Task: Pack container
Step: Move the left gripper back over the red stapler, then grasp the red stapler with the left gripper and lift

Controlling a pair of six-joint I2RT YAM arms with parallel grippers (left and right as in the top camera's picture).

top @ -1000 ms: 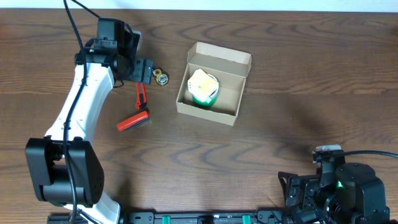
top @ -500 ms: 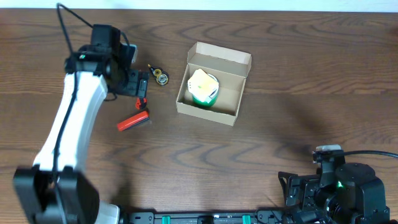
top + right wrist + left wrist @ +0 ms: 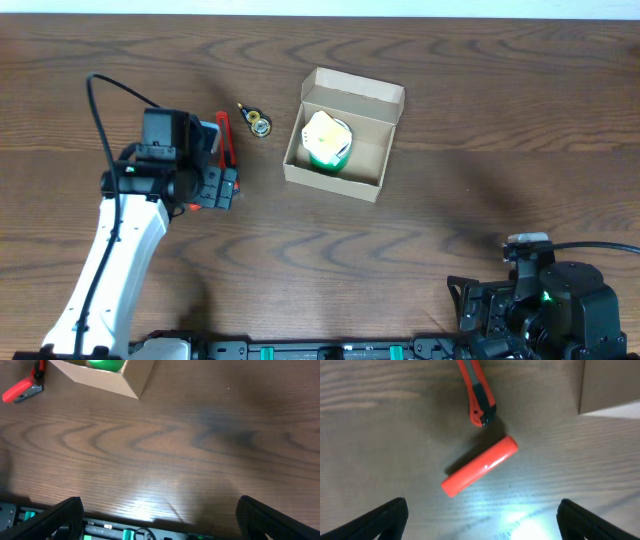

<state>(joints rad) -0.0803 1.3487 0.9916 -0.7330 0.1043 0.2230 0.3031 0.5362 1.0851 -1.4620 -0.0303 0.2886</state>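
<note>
The container, a tan cardboard box with its flap lid open, stands at the table's middle back; a green and pale yellow roll lies inside. Its corner shows in the left wrist view. My left gripper hovers open over a red tube, which lies flat on the wood between and ahead of the fingers. A red and black cutter lies just beyond the tube. My right gripper stands open and empty near the front edge, far from the container.
A small gold and black roll lies left of the container, beside the cutter. The right arm's base sits at the front right. A black rail with green parts runs along the front edge.
The left arm has swung from the back left toward the front. Its gripper now sits over the red tube, hiding it from overhead. The right arm has not moved.
</note>
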